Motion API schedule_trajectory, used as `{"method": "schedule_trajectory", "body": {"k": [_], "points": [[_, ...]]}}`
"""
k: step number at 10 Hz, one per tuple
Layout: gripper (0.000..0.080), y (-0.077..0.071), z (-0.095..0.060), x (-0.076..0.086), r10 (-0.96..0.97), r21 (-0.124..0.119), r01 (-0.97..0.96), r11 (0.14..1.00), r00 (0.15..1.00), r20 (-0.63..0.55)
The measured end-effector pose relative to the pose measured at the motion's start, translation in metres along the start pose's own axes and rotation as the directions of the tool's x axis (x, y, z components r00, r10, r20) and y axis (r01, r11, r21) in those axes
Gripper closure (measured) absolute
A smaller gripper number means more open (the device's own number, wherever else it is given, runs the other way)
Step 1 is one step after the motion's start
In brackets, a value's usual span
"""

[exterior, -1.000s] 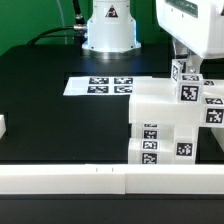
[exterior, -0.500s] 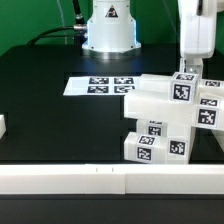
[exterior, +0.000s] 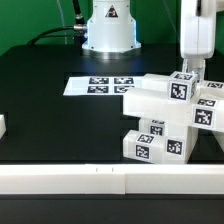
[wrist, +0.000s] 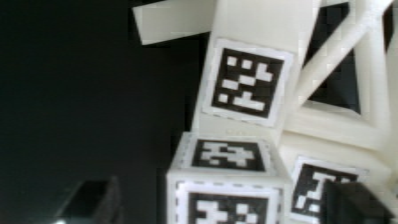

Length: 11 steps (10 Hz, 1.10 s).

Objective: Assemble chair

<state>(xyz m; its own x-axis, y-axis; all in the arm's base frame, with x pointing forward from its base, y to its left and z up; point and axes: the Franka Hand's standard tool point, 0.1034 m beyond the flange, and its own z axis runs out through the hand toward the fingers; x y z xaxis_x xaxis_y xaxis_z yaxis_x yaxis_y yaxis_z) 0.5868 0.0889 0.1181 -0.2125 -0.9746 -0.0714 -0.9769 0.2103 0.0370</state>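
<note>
The partly built chair [exterior: 165,115] stands near the exterior view's right. It is a stack of chunky white blocks and bars with black-and-white tags, and it is turned slightly. My gripper [exterior: 187,68] hangs straight above the chair's top tagged block [exterior: 180,88]. In the wrist view that tagged block [wrist: 228,185] sits between my dark fingers [wrist: 89,200], with a gap showing on one side. The jaws stand open and grip nothing. A long tagged bar [wrist: 249,80] and crossing white bars of the chair fill the rest of the wrist view.
The marker board [exterior: 100,86] lies flat on the black table just beyond the chair. A white rail [exterior: 100,180] runs along the front edge. A small white piece [exterior: 2,127] shows at the exterior view's left edge. The robot base [exterior: 108,25] stands at the back.
The jaws have opened and let go of the chair's top block. The chair has shifted toward the exterior view's left and turned a little.
</note>
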Motion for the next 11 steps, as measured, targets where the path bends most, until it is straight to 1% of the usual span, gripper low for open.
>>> {"method": "schedule_trajectory", "body": {"k": [1, 2, 3, 4, 5, 6, 7, 9, 10, 11], "points": [[0.0191, -0.0003, 0.0002, 0.0003, -0.089, 0.002, 0.089, 0.996, 0.996, -0.001], [0.0158, -0.0003, 0.0003, 0.0003, -0.153, 0.002, 0.153, 0.988, 0.988, -0.001], [0.0152, -0.0003, 0.0003, 0.0004, -0.232, 0.002, 0.232, 0.973, 0.973, -0.001], [0.0152, 0.0014, 0.0006, 0.0010, -0.329, -0.009, 0.329, 0.944, 0.944, -0.003], [0.0150, 0.0046, 0.0009, 0.0022, -0.441, -0.039, 0.441, 0.897, 0.897, -0.007], [0.0150, 0.0042, 0.0007, 0.0025, -0.532, -0.046, 0.531, 0.846, 0.847, -0.016], [0.0150, 0.0050, 0.0012, 0.0011, -0.581, -0.049, 0.580, 0.813, 0.814, -0.016], [0.0150, 0.0068, 0.0029, -0.0005, -0.755, -0.070, 0.752, 0.655, 0.656, -0.022], [0.0150, 0.0076, 0.0042, -0.0011, -0.803, -0.076, 0.800, 0.595, 0.596, -0.019], [0.0150, 0.0082, 0.0052, -0.0011, -0.855, -0.085, 0.851, 0.518, 0.518, -0.016]]}}
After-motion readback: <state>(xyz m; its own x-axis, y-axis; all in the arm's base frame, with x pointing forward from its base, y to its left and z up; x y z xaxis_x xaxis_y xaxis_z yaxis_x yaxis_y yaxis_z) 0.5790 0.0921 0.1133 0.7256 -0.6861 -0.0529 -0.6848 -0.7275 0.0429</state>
